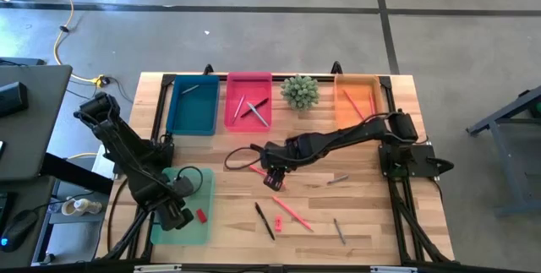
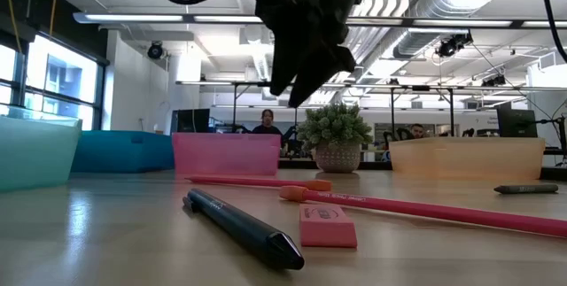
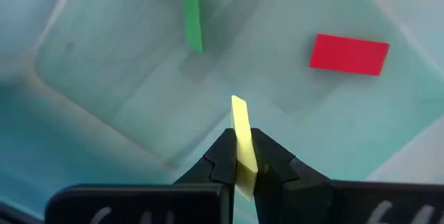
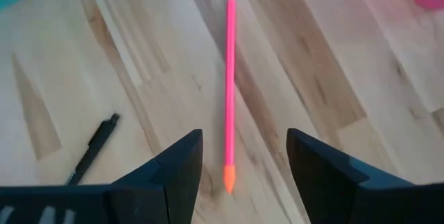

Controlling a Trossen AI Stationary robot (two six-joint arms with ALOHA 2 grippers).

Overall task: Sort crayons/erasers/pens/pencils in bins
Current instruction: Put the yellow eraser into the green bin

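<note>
The left gripper (image 3: 243, 168) is pinched tight on a yellow eraser (image 3: 241, 130), which sticks out from between its fingers right over the pale-green bin (image 1: 201, 226) at the front left of the table (image 1: 363, 222). Inside that bin, the wrist view shows a red eraser (image 3: 348, 53) lying flat on the floor and a green eraser (image 3: 192, 12) a bit farther off, both apart from the yellow one. From above only the red one is easy to spot, just beside the gripper.

The right gripper (image 4: 243, 161) is out over the middle of the table with its fingers half open, nothing between them. A pink pencil (image 4: 229, 89) lies on the wood straight ahead of the gap, its orange end closest to the fingers. A black pen (image 4: 94, 148) is off to one side of it.

Looking wider: another red eraser (image 1: 277, 221) sits on the bare wood near the front, and the low view shows it just beside the black pen's tip. A second pink pencil (image 1: 292, 212) lies at an angle close by, plus a couple of grey crayons (image 1: 339, 231) toward the right.

Along the back edge there's a teal bin (image 1: 193, 108), a pink bin (image 1: 248, 104) with a few sticks in it, a little spiky plant (image 1: 300, 91), and an orange bin (image 1: 357, 100) holding an orange stick.
</note>
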